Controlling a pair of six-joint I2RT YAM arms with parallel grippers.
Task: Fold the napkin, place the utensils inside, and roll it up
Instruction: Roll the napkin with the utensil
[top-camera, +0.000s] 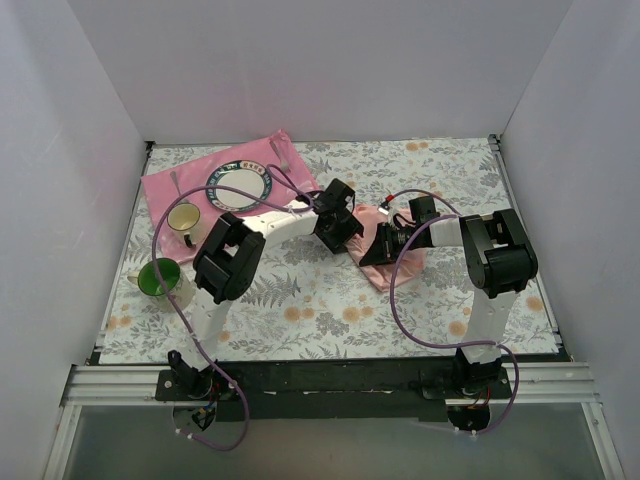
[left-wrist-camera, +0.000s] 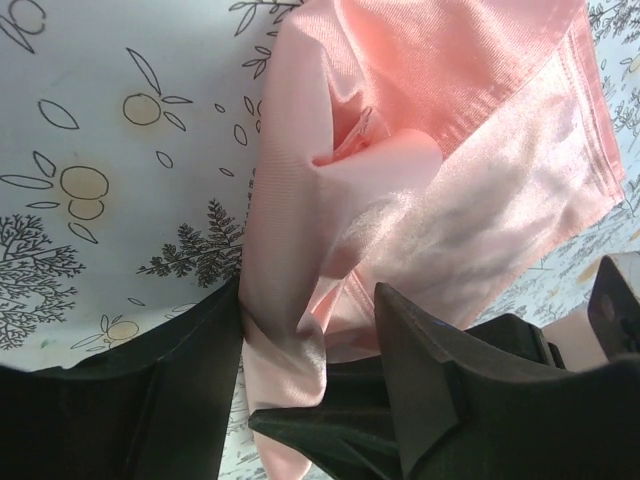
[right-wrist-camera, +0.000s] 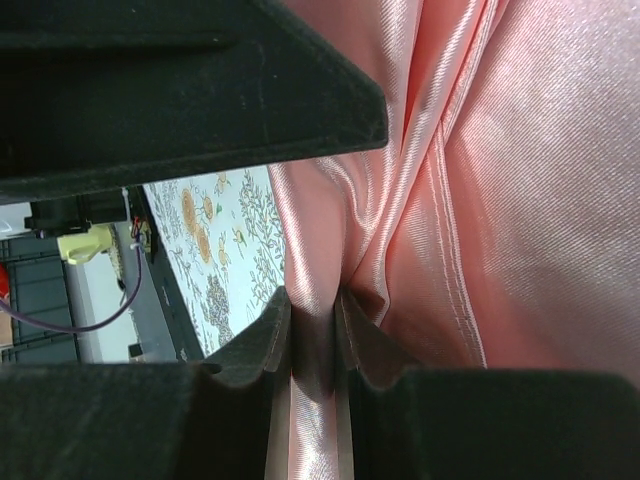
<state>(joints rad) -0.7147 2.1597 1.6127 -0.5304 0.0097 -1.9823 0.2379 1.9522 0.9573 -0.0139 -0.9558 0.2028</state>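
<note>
Napkin (top-camera: 383, 273): pale salmon-pink, shiny thin cloth, bunched mid-table between both arms.
Right gripper (right-wrist-camera: 315, 300): squeezes a fold tight.
Left gripper (left-wrist-camera: 310, 300): fingers apart, cloth between them.
Long way: near to far; both arms just as close.

The far left corner is crowded. A hot-pink mat (top-camera: 160, 192) carries a plate (top-camera: 239, 186) and cutlery (top-camera: 176, 185), with a cream mug (top-camera: 185, 222) at its near edge and a green mug (top-camera: 158, 277) nearer still along the left edge. Mid-bench, the left gripper (top-camera: 338, 232) and right gripper (top-camera: 388, 243) meet at the napkin (top-camera: 383, 275), with arms and purple cables (top-camera: 392, 290) arching across. The far right corner and the near edge between the arm bases lie open — bare floral tablecloth (top-camera: 330, 310).
</note>
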